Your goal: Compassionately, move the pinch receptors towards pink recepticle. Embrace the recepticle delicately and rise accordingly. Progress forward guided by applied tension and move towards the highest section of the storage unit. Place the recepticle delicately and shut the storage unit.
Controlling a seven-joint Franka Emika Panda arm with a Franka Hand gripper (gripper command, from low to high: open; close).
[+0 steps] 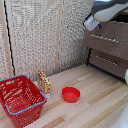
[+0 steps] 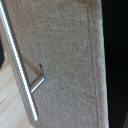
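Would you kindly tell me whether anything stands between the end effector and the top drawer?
Nothing visible does: the end effector is close by the top drawer, and the wrist view shows only a drawer front with its bar handle. The pink cup is in neither view.

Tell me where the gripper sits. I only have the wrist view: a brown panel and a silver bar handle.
Observer: The gripper is by the upper drawer, at that drawer's end nearer the exterior view's left.
Operator: More drawers below?
Observer: Yes, a lower drawer with its own bar handle.
Operator: What's on the floor?
Observer: A red bowl, with a red basket further to the exterior view's left.
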